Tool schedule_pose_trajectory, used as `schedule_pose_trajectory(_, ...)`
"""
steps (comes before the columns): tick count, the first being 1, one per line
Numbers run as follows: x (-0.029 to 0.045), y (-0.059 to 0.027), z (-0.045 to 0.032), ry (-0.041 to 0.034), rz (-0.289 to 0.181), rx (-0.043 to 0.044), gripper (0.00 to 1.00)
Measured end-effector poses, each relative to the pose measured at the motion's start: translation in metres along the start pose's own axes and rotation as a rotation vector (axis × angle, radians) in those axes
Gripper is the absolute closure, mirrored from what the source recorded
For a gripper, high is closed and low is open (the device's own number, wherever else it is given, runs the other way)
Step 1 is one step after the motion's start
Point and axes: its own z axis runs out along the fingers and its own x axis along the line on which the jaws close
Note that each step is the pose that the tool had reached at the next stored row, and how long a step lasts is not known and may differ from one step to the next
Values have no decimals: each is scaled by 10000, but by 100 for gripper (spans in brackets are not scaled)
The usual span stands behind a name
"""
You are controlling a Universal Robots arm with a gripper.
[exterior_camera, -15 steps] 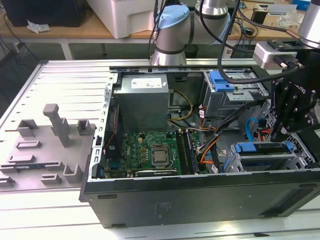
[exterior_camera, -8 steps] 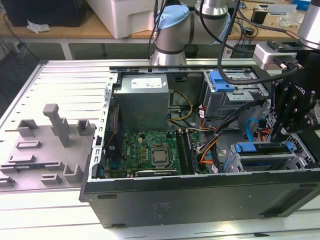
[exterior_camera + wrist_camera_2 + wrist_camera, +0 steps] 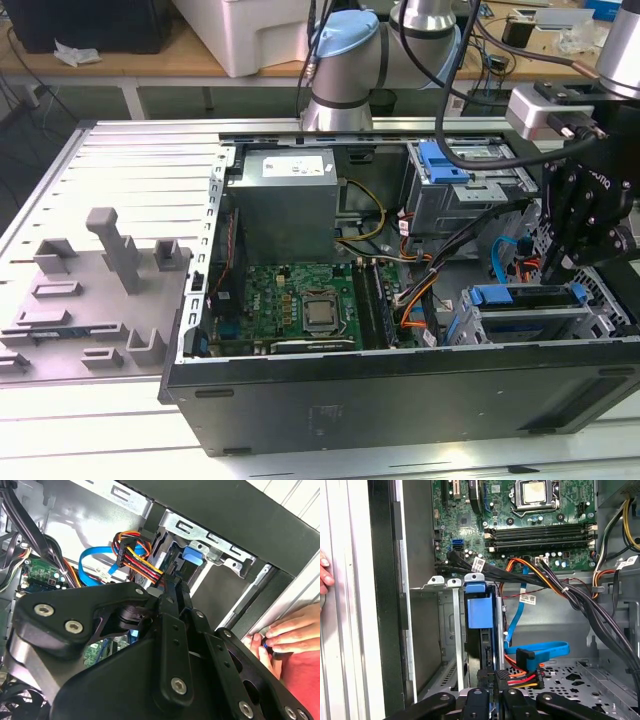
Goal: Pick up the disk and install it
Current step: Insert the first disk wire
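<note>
Black gripper (image 3: 494, 690) jaws, nearest in both wrist views, pinch the near end of the disk (image 3: 480, 605). It stands on edge in the metal drive cage (image 3: 456, 630), in the open computer case's (image 3: 400, 390) corner on the exterior view's right. Orange-and-red cables (image 3: 520, 680) lie just beside it, the motherboard (image 3: 540, 530) beyond. A person's hands are out beyond the case, clear of its wall.

Arm (image 3: 345, 60): my grey joints with blue caps stand at the far side of the scene, and one silver link reaches across to the exterior view's right. Wrist (image 3: 622, 45): high at that right edge, turned downward. Claw (image 3: 553, 262): black, hanging below my wrist and pointing down. In both wrist views its black linkage and bolts take up the foreground.
</note>
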Motion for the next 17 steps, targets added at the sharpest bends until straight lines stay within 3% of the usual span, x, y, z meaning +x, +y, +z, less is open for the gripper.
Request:
schedule_pose_trajectory(9,0,1,4,-16,-493,57,83)
schedule_pose_trajectory(17,-1,4,13,-16,-511,60,83)
